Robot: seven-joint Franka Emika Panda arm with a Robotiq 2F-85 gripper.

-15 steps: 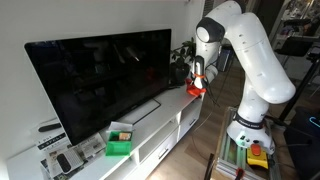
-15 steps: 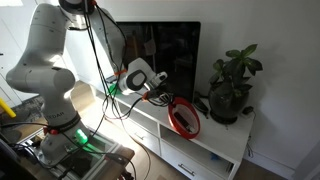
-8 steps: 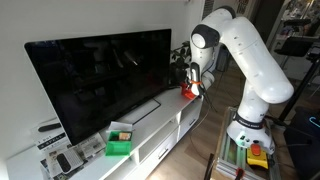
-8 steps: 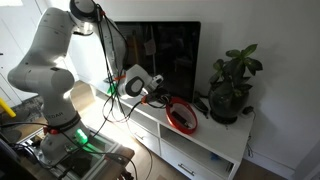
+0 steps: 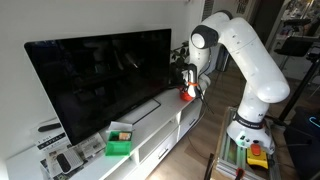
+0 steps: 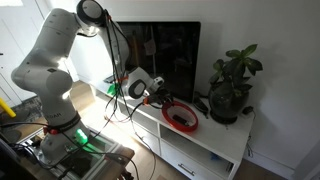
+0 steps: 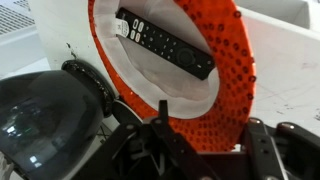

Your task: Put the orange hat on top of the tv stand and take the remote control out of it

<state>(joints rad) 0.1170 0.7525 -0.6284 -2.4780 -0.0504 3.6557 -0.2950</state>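
The orange hat [image 7: 222,90] lies open side up on the white tv stand [image 7: 292,68], with its white lining showing. The black remote control [image 7: 165,44] rests inside it. In the wrist view my gripper [image 7: 211,146] sits at the hat's near rim. Its jaws stand apart and the orange brim runs between the two fingers [image 7: 160,142]. In both exterior views the hat [image 6: 181,116] [image 5: 187,93] rests on the stand's top [image 6: 226,137] [image 5: 166,113], near the end by the plant, with the gripper [image 6: 162,99] [image 5: 190,82] right at it.
The big black TV [image 5: 100,75] [image 6: 170,58] stands just behind the hat. A potted plant [image 6: 232,86] fills the stand's end. A green box [image 5: 120,141] and small devices [image 5: 62,160] sit at the far end. A glossy black round object [image 7: 40,118] is beside the gripper.
The arm has carried the hat down and in toward the TV, so it now lies flat on the stand top. The jaws have parted from shut.
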